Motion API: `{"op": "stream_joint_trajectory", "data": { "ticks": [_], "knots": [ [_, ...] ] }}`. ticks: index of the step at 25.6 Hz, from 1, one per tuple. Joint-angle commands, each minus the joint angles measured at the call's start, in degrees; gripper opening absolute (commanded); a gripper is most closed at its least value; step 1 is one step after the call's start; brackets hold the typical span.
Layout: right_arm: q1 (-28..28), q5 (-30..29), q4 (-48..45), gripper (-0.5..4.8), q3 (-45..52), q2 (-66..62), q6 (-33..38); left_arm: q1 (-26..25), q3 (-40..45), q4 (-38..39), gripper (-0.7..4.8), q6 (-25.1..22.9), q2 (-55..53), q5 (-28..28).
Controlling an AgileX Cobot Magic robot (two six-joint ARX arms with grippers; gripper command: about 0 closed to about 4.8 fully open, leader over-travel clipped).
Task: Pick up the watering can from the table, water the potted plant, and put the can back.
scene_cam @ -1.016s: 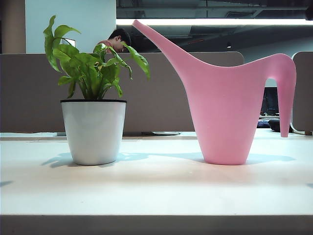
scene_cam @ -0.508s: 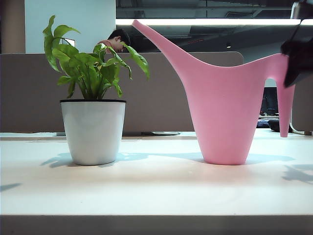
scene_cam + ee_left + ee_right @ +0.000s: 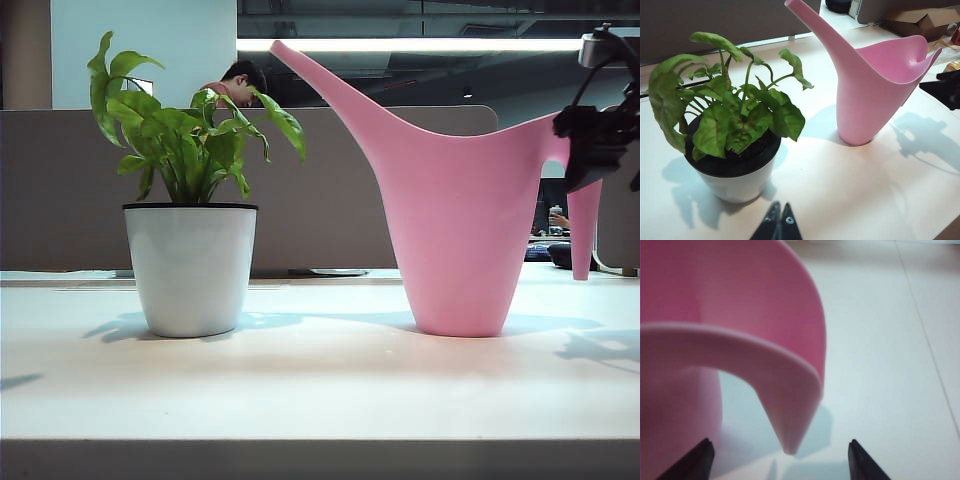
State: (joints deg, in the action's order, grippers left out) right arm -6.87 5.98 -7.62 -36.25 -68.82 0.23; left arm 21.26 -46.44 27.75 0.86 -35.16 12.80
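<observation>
The watering can [image 3: 460,220] stands upright on the table [image 3: 320,380], to the right of the potted plant [image 3: 190,200] and well apart from it, its long spout rising up and over toward the leaves and its thin handle arching down on the far right side. The right gripper [image 3: 781,460] hangs in the air level with that handle, at the right edge of the exterior view, where the arm shows as a dark mass of links and cables overlapping the handle's upper bend. In the right wrist view its two black fingertips [image 3: 695,460] stand far apart, one on each side of the handle's hanging tip, and neither touches the pink plastic; the jaws are spread wide around empty space with the handle just ahead of them. The left gripper [image 3: 779,225] hovers above the table on the near side of the potted plant, looking down and across at the pot and the can. Its two dark fingertips [image 3: 771,222] lie pressed together with no gap and nothing between them. The pot sits flat on the tabletop, leaves spreading over its black rim, and both plant and can throw soft shadows on the white surface.
</observation>
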Motion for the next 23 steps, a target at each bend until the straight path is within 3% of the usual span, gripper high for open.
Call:
{"op": "stream_joint_trajectory", "data": {
  "ticks": [1,14,17,21,23],
  "knots": [
    [0.02,0.13,-5.18,3.69,-0.33,-2.99,0.11,-0.02,-0.33,-0.55,-0.05,-0.46,0.09,-0.11],
    [0.39,3.13,-18.38,3.69,-0.33,-14.38,-0.35,-0.02,-0.33,-0.81,-0.05,-0.48,0.09,-0.13],
    [1.05,2.60,-20.31,3.69,-0.33,-14.27,-3.67,-0.02,-0.33,-0.81,-0.05,-0.48,0.09,-0.13],
    [2.93,-5.51,-21.29,3.60,-0.33,-14.23,-7.78,-0.02,-0.33,-0.81,-0.05,-0.48,0.09,-0.11],
    [4.26,-10.62,-21.46,3.27,-0.33,-14.23,-7.67,-0.04,-0.33,-0.81,-0.05,-0.50,0.09,-0.13]
  ]
}}
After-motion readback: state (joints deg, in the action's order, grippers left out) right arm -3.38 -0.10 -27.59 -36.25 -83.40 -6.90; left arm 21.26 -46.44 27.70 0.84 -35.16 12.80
